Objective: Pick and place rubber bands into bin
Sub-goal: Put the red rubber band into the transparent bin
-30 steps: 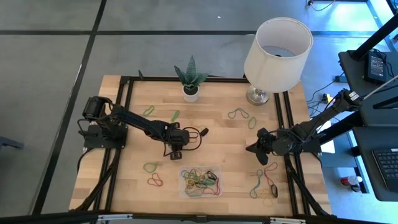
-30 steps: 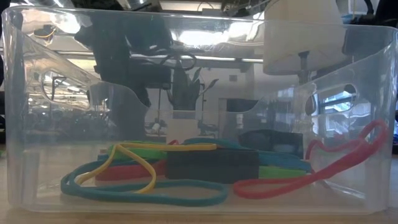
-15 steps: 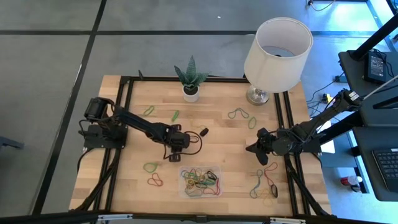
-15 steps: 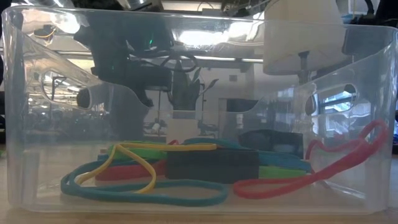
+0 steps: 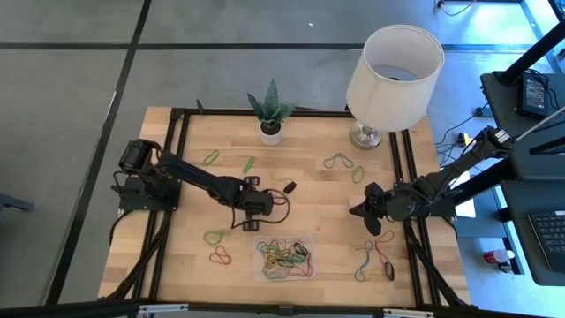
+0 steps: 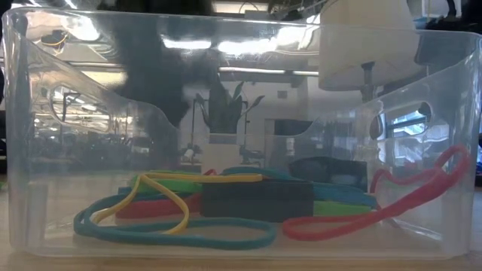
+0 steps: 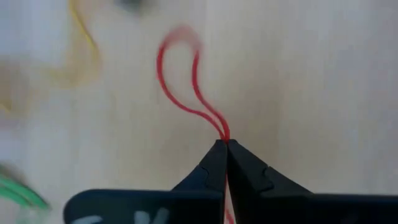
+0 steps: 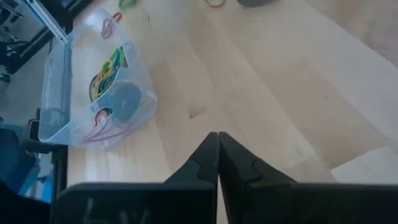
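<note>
One left gripper (image 7: 224, 144) pinches a red rubber band (image 7: 180, 81) above the table

The bin (image 5: 285, 257) sits at the table's (image 5: 309, 199) near edge, open on top. The left gripper (image 5: 267, 201) hangs just behind it, pinching a red band (image 7: 183, 87), and blocks the straight path from the back. Bare wood lies between the two arms at mid-table. The right gripper (image 5: 356, 210), fingers together, occupies the right side above a cluster of bands (image 5: 378, 262). A plant (image 5: 271, 110) and lamp (image 5: 393, 71) stand along the far edge.
</note>
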Robot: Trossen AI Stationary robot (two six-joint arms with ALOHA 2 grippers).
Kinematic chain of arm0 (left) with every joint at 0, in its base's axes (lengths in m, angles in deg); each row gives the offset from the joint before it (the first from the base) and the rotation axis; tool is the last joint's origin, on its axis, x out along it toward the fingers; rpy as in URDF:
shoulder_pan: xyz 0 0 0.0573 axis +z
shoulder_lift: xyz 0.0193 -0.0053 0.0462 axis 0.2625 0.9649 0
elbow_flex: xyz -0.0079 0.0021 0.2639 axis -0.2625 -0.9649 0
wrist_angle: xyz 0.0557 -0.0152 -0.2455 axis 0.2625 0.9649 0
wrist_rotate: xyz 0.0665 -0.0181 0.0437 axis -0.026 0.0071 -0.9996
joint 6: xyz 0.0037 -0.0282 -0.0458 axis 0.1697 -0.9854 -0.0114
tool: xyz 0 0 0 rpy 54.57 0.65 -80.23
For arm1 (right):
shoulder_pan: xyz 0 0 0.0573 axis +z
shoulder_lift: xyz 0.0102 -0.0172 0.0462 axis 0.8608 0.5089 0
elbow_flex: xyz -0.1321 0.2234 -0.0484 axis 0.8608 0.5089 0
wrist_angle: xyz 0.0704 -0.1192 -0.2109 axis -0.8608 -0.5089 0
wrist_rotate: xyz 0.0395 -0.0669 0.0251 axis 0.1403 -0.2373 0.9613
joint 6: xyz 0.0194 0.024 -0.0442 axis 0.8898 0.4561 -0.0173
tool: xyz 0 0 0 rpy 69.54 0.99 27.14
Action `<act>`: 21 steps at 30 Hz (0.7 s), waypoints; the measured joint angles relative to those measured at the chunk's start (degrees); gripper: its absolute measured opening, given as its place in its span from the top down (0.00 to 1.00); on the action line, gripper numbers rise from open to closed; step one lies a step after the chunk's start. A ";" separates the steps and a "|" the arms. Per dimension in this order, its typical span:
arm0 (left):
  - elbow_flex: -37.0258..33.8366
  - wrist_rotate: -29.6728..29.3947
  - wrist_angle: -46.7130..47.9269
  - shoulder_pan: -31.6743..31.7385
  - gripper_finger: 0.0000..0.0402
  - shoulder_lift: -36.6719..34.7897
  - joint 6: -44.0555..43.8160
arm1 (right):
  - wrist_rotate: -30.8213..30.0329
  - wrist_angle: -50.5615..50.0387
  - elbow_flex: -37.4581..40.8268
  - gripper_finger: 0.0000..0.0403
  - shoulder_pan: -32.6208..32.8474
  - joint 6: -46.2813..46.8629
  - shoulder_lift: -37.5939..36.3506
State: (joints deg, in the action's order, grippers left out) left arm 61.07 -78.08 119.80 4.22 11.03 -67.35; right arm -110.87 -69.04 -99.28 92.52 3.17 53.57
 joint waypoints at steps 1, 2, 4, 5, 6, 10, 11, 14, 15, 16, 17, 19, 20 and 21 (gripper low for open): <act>1.96 -0.01 1.21 -0.07 0.99 -0.32 -0.31 | 0.01 -0.11 0.00 0.98 0.00 -0.34 0.00; 3.95 -0.23 3.51 -0.26 1.00 -0.39 -0.73 | 0.01 -0.24 0.00 0.98 -0.01 -0.37 0.00; 7.52 -0.45 7.53 -0.85 1.00 -0.18 -1.45 | 0.03 -0.77 0.00 0.98 0.01 -0.48 0.00; 9.54 -0.80 8.41 -1.33 1.00 -0.17 -1.57 | 0.01 -0.78 0.00 0.98 -0.01 -0.94 0.00; 11.60 -1.31 8.83 -1.75 1.00 -0.22 -1.58 | 0.01 -0.77 0.00 0.98 -0.01 -1.69 -0.02; 19.93 -4.77 10.82 -4.45 1.00 -0.25 -1.60 | 0.67 -0.77 0.00 0.98 0.00 -4.66 -0.02; 22.04 -5.58 10.29 -5.27 1.00 -0.06 -1.73 | 1.23 -0.77 0.00 0.98 -0.01 -5.02 -0.02; 28.21 -7.92 10.24 -7.91 1.00 0.92 -4.18 | 4.30 -0.77 0.00 0.98 -0.01 -6.19 -0.02; 30.29 -8.64 10.12 -8.78 1.00 1.67 -4.52 | 5.24 -0.79 0.00 0.98 0.00 -6.25 -0.02; 32.28 -9.35 10.04 -9.73 1.00 2.47 -4.82 | 6.12 -0.94 0.00 0.98 0.00 -6.27 -0.02; 34.15 -9.89 10.11 -10.66 1.00 3.30 -4.91 | 6.77 -1.09 0.00 0.98 0.03 -6.27 -0.02; 38.07 -10.58 9.93 -12.37 1.00 5.55 -5.32 | 8.04 -1.19 0.00 0.98 0.06 -6.30 -0.02; 39.83 -10.77 9.75 -13.19 1.00 6.87 -6.04 | 8.29 -1.19 0.00 0.98 0.08 -6.31 -0.02; 41.31 -10.94 9.99 -14.05 1.00 8.18 -6.97 | 8.83 -1.19 0.00 0.98 0.08 -6.41 -0.02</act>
State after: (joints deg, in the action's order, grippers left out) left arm 102.38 -89.02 129.79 -9.84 19.21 -74.32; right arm -102.04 -70.23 -99.28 92.60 -3.23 53.55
